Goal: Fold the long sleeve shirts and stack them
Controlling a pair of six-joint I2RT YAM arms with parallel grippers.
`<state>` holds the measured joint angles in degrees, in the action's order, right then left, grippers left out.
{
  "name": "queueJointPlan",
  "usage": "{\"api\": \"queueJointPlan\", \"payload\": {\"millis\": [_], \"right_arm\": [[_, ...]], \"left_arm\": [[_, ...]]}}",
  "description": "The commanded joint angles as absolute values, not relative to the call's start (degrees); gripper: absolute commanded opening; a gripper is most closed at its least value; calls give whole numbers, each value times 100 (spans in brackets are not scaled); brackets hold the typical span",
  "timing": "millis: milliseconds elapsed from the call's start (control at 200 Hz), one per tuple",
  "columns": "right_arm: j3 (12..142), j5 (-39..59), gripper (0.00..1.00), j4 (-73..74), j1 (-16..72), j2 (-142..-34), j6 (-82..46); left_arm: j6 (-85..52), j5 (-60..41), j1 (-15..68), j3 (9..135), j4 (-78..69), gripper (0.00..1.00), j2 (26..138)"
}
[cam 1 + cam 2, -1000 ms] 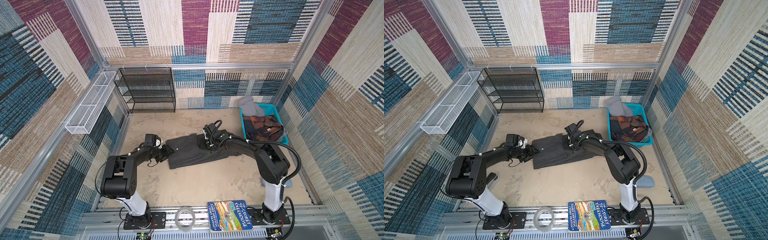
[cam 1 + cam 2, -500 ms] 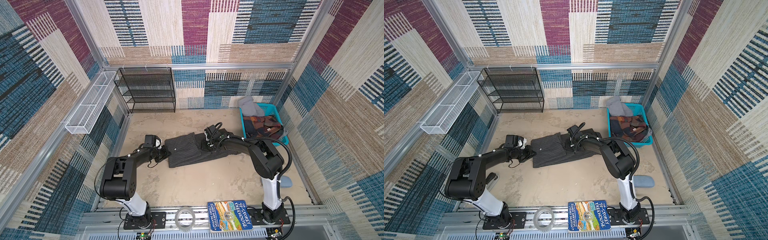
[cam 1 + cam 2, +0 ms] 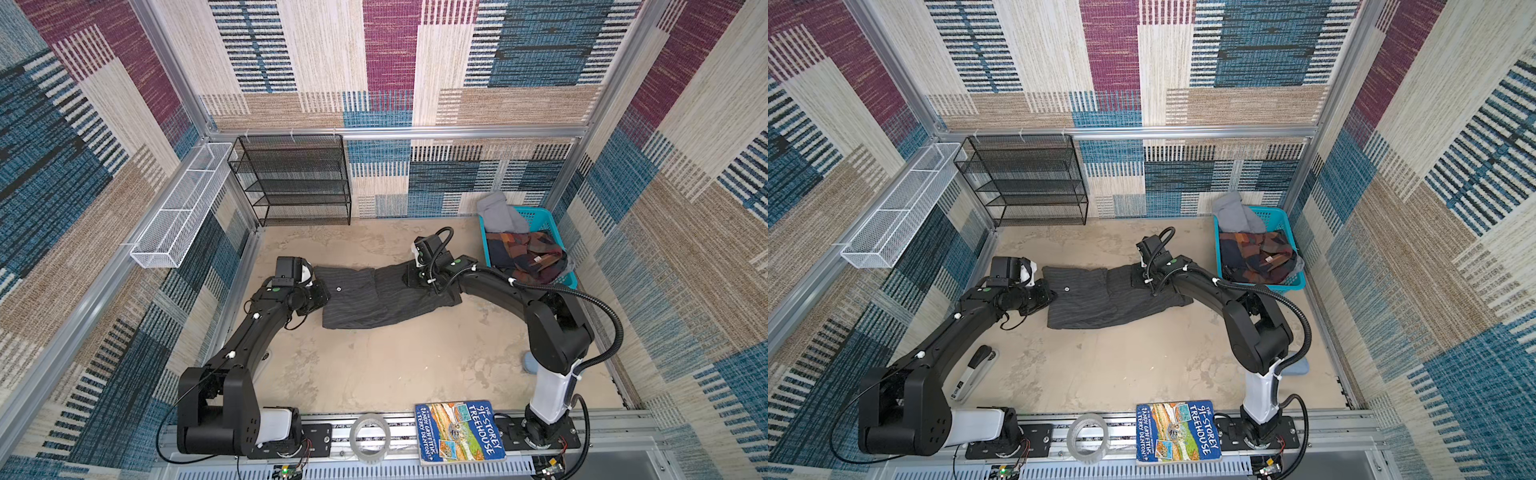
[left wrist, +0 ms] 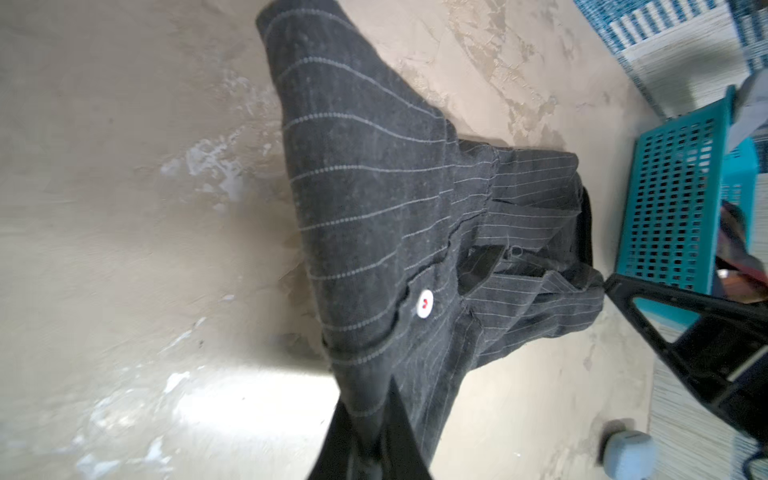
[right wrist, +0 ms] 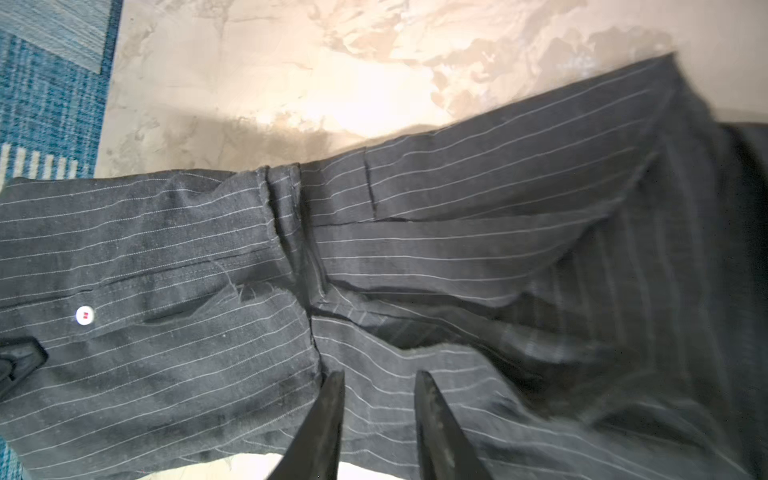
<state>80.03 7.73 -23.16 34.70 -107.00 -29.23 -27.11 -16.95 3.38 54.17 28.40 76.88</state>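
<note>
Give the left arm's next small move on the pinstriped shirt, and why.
Probably lift the pinched end and fold it towards the middle: the left gripper is shut on an edge of the shirt, which lies stretched out, and the right gripper stands open over the other half.

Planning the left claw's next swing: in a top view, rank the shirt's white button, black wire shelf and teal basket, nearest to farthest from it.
1. white button, on the shirt, just right of the left claw.
2. black wire shelf, behind it at the back wall.
3. teal basket, far right, back corner.
</note>
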Motion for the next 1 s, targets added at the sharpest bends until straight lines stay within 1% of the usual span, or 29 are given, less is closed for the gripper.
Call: {"api": "queueJointPlan", "payload": {"millis": [0,180,345,521,781,996], "right_arm": [[7976,931,32,-2135,3527,-10656,-2830],[8228,837,33,-2011,3741,-10917,-2804],[8156,876,33,-1746,3779,-11027,-2821],[8147,994,33,-1611,3823,-11162,-2779],[7767,1104,33,-1389,3841,-11050,-2772],[7469,1099,33,-1267,3876,-10961,-2768]], "left_arm": [[-2328,-1100,390,5757,3986,0,7603],[-2130,-353,577,6560,5046,0,7593],[-1948,403,740,7432,6045,0,7867],[-1898,1251,950,8051,6662,0,8119],[-1922,2461,1314,8995,7670,0,8916],[-2293,3212,1955,9932,8380,0,9725]]}}
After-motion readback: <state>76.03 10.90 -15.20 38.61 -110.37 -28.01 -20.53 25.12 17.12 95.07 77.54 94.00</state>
